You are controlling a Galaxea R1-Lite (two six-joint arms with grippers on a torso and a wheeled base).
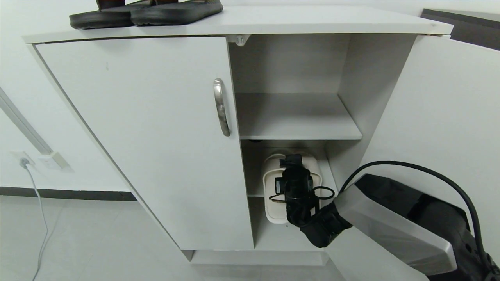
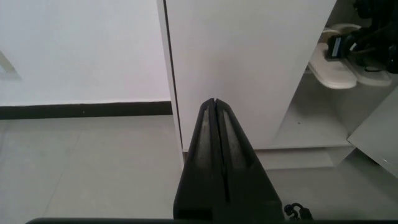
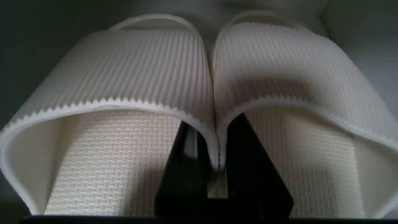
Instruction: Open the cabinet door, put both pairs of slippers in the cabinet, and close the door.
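A pair of white slippers [image 1: 271,183] lies side by side in the cabinet's lower compartment, under the middle shelf [image 1: 297,121]. My right gripper [image 1: 292,162] reaches into that compartment and is shut on the slippers' touching inner straps [image 3: 214,146], one dark finger [image 3: 186,171] in each slipper. A pair of black slippers [image 1: 144,13] rests on the cabinet top at the left. The right door [image 1: 441,109] stands open; the left door [image 1: 136,136] is closed. My left gripper [image 2: 214,109] is shut and empty, low above the floor in front of the left door, with the white slippers [image 2: 333,68] beyond it.
The left door has a metal handle [image 1: 221,107] at its inner edge. The upper compartment holds nothing. A wall socket with a cable [image 1: 23,160] sits to the left, with open grey floor [image 1: 78,234] before the cabinet.
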